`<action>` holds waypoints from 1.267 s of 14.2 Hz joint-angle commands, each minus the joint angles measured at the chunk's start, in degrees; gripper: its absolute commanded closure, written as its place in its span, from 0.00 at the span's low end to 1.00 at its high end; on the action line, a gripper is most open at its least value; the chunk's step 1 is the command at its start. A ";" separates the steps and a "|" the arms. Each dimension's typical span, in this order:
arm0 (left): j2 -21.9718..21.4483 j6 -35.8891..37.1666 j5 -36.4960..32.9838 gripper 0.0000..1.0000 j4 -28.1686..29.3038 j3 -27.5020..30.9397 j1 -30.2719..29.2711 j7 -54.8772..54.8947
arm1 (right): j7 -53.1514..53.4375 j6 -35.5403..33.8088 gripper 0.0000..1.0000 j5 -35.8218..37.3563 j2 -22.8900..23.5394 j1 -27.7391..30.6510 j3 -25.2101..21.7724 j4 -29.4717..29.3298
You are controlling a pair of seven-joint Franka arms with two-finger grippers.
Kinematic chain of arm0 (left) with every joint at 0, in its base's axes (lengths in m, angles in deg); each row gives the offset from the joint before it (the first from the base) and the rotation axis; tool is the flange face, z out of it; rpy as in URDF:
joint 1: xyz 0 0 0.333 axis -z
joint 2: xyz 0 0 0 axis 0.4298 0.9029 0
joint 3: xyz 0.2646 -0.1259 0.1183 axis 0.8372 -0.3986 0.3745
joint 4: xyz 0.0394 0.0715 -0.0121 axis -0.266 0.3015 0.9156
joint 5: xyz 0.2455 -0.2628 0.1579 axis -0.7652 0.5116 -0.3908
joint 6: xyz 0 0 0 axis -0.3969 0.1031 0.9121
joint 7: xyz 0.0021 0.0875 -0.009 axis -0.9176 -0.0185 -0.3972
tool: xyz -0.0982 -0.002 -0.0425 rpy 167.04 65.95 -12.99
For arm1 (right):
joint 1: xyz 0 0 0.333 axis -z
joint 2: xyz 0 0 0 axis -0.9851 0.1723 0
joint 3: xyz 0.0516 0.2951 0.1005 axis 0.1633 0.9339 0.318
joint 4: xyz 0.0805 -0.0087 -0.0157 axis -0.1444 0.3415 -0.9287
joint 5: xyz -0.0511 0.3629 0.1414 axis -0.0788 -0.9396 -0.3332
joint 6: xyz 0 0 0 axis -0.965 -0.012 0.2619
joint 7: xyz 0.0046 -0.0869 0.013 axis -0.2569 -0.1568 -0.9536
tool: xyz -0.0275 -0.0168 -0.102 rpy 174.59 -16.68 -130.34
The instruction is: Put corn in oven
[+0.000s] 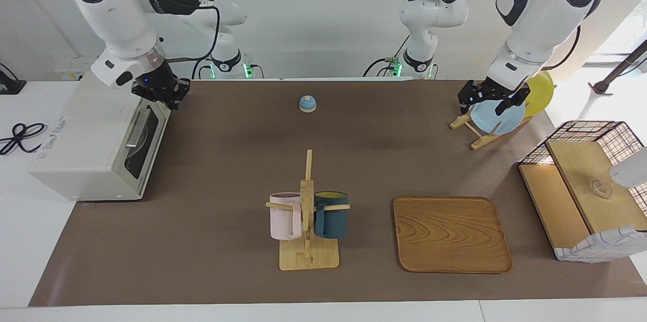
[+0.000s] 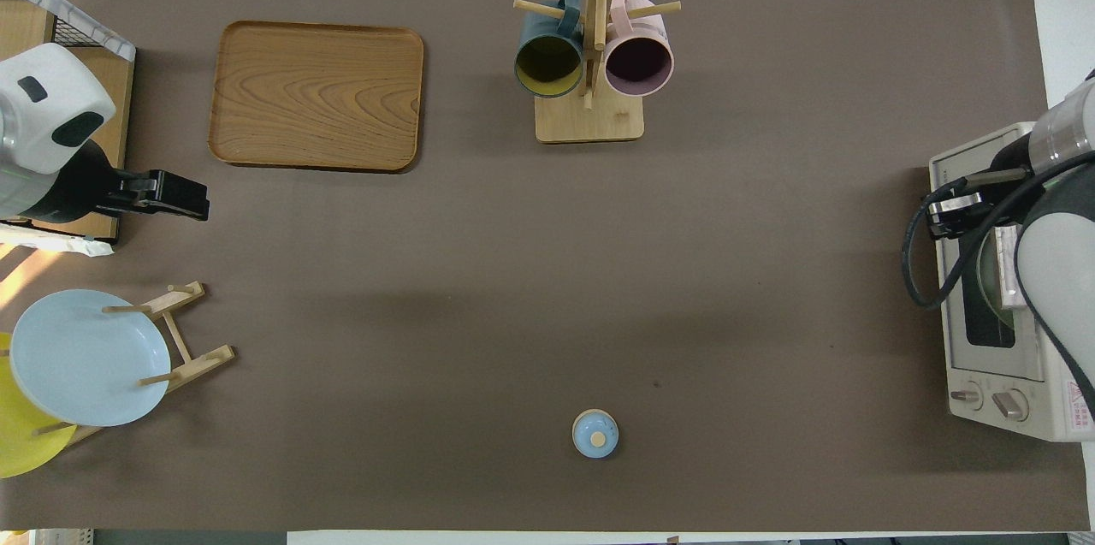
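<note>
The corn is hidden; no view shows it. The cream-white oven (image 1: 86, 150) stands at the right arm's end of the table, its dark glass door shut and the silver bar handle (image 1: 134, 130) free. My right gripper (image 1: 169, 95) hangs just over the oven's upper front edge, nothing visible in it; in the overhead view the right gripper (image 2: 948, 214) covers the oven's (image 2: 997, 374) front. My left gripper (image 1: 484, 104) waits open and empty over the plate rack; in the overhead view the left gripper (image 2: 184, 196) shows beside the basket.
A blue bell (image 1: 307, 103) sits mid-table near the robots. A wooden mug rack (image 1: 307, 241) with a pink and a teal mug, and a wooden tray (image 1: 451, 233), lie farther out. A blue plate (image 1: 500, 119), a yellow plate (image 1: 542, 90) and a wire basket (image 1: 581, 132) are at the left arm's end.
</note>
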 commanded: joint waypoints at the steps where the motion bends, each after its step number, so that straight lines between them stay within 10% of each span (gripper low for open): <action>1: -0.22 0.31 -1.01 0.00 -0.37 -0.31 -0.62 0.40 | 0.30 -2.02 0.85 -1.89 2.47 0.84 0.02 -3.53; 2: -0.22 0.31 -1.01 0.00 -0.37 -0.31 -0.62 0.49 | 0.30 -2.02 0.79 -1.89 2.47 0.92 0.02 -3.53; 3: -0.22 0.31 -1.01 0.00 -0.37 -0.31 -0.62 0.40 | 0.22 -2.02 0.51 -2.07 2.81 1.27 0.11 -3.53; 4: -0.22 0.31 -1.01 0.00 -0.37 -0.31 -0.62 0.49 | 0.04 -2.02 0.01 -2.59 2.82 1.54 0.54 -3.44; 18: -0.22 0.31 -1.01 0.00 -0.37 -0.31 -0.62 0.49 | 0.48 -1.23 0.00 -1.72 0.62 -0.66 -1.39 -3.53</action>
